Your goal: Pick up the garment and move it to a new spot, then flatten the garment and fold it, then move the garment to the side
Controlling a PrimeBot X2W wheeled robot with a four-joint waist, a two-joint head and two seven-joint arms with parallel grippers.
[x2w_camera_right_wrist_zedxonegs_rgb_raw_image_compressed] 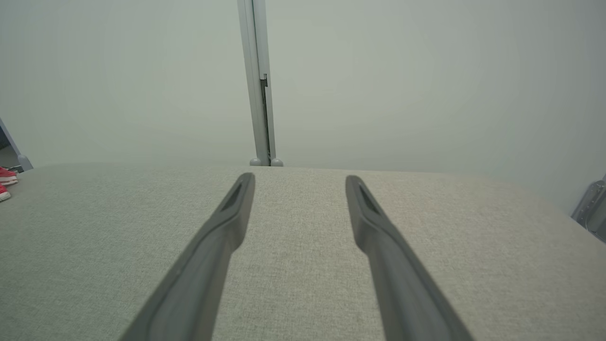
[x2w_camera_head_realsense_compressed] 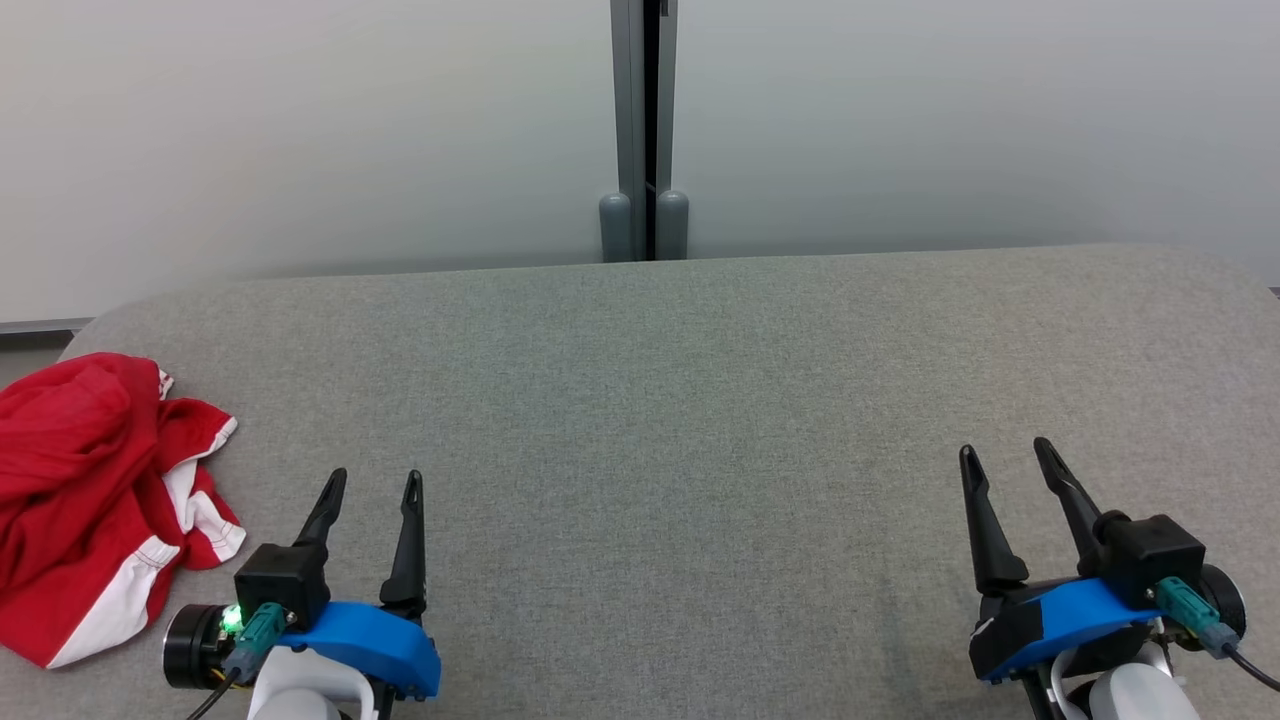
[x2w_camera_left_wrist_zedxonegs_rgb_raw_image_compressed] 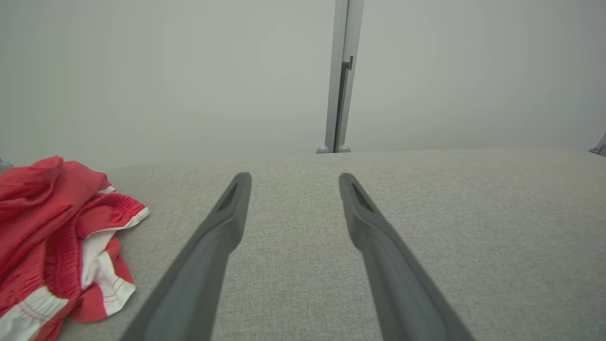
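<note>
A crumpled red garment with white trim (x2w_camera_head_realsense_compressed: pixel 90 490) lies bunched at the left end of the grey fabric surface (x2w_camera_head_realsense_compressed: pixel 680 420). In the left wrist view the garment (x2w_camera_left_wrist_zedxonegs_rgb_raw_image_compressed: pixel 52 237) sits left of the fingers, and a small red edge of the garment (x2w_camera_right_wrist_zedxonegs_rgb_raw_image_compressed: pixel 5 182) peeks in at the far left of the right wrist view. My left gripper (x2w_camera_head_realsense_compressed: pixel 373 482) is open, hovering low just right of the garment and apart from it, holding nothing. My right gripper (x2w_camera_head_realsense_compressed: pixel 1005 452) stands open at the lower right, far from the garment, also holding nothing.
Pale wall panels rise behind the surface, joined by a grey vertical post (x2w_camera_head_realsense_compressed: pixel 644 130) at the back centre. The surface's rounded left corner (x2w_camera_head_realsense_compressed: pixel 95 325) lies just behind the garment. A grey metal fitting (x2w_camera_right_wrist_zedxonegs_rgb_raw_image_compressed: pixel 592 208) shows at the right edge of the right wrist view.
</note>
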